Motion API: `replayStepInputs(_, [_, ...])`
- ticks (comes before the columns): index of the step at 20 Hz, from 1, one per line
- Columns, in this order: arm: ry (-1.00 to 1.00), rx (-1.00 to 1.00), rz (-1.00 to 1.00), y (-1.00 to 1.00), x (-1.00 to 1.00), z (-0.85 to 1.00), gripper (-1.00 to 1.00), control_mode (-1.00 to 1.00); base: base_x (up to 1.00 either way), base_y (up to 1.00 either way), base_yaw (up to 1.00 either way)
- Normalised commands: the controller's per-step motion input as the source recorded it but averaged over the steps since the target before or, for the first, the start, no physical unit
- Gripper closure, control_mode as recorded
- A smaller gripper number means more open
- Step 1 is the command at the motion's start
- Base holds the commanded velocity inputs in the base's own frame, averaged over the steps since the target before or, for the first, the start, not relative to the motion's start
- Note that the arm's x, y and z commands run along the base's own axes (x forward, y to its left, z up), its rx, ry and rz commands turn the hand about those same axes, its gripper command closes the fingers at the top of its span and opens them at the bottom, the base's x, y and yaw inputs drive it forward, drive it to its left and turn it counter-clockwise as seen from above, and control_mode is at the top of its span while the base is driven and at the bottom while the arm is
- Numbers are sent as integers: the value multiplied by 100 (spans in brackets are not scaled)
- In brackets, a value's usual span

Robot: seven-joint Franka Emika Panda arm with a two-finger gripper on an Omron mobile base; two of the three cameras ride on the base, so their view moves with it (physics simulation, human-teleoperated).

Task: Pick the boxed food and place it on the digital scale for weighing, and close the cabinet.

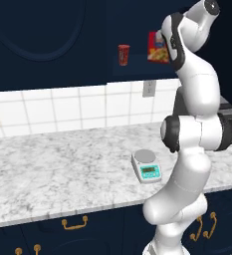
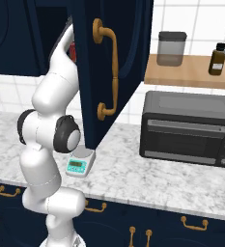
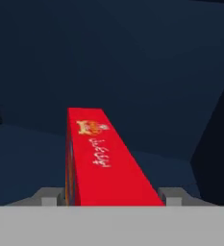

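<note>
1. In the hand view the fingers (image 3: 112, 199) sit at the bottom centre, one either side of the red box (image 3: 104, 158).
2. Lower centre of the left base view, the scale (image 1: 146, 166) lies on the marble surface (image 1: 53, 174).
3. Upper right, the box (image 1: 158, 48) stands inside the open cabinet (image 2: 109, 67), beside a red cup (image 1: 123, 55).

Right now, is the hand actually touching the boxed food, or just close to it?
Cannot tell. In the hand view the boxed food runs between the hand's grey fingertips, but the bottom band hides where they would meet its sides. In the left base view the arm covers that spot.
</note>
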Motion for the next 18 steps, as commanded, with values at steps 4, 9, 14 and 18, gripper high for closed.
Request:
replayStepInputs(4, [4, -8, 4, 77, 0, -100, 100, -100, 0, 0, 0])
replayStepInputs(9, [-16, -3, 7, 50, -2, -83, 100, -100, 0, 0, 0])
replayStepInputs(14, [-44, 4, 1, 6, -88, -16, 100, -100, 0, 0, 0])
replayStepInputs(18, [-6, 14, -4, 2, -100, 0, 100, -100, 0, 0, 0])
